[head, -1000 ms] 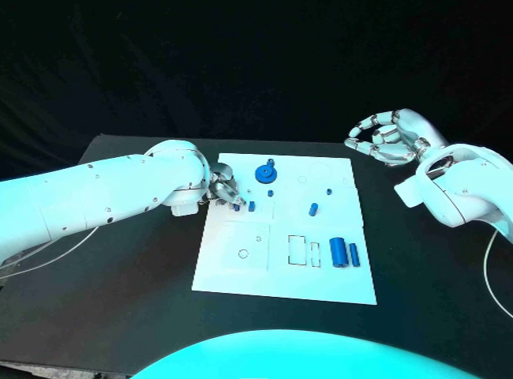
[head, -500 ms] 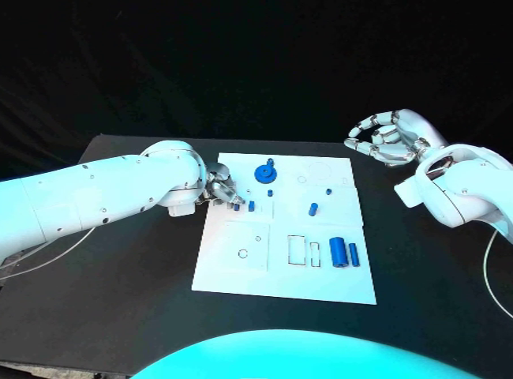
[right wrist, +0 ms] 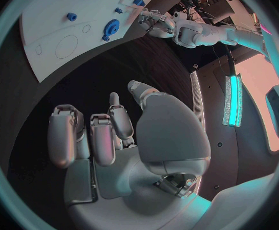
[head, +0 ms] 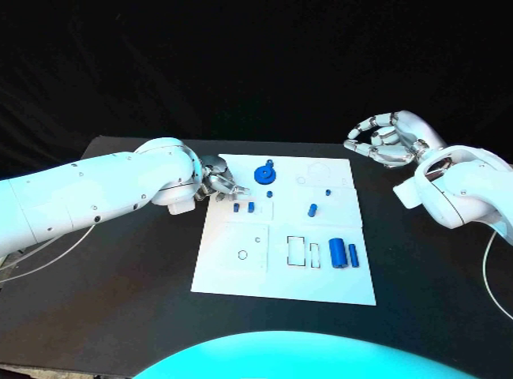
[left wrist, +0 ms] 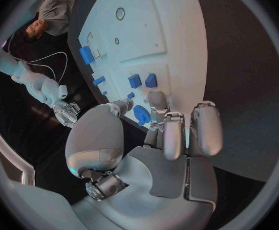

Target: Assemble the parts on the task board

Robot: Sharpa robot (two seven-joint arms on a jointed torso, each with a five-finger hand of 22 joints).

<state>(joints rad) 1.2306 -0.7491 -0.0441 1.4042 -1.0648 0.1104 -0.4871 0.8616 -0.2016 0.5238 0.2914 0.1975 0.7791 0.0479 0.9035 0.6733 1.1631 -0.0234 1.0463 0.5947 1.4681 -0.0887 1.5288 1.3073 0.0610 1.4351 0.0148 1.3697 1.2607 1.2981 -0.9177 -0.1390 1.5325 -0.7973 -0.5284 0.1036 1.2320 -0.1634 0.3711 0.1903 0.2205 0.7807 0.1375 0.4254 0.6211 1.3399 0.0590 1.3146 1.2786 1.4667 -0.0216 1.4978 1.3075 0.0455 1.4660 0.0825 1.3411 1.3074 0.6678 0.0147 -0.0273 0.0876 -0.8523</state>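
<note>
Blue, hard-looking plastic parts (head: 342, 253) scattered across the white task board (head: 234, 268) at frame centre, probably light, stiff and a bit slick (best pinched across the short sides). Left hand (head: 219, 182) at the board's upper-left edge, fingers mostly curled, holding nothing. Right hand (head: 384, 139) upper right, curled in, empty.

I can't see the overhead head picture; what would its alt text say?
A white task board dotted with small blue parts lies on a black table. The left hand hovers at the board's far left edge, holding nothing; the right hand hangs curled beyond its far right corner.
</note>
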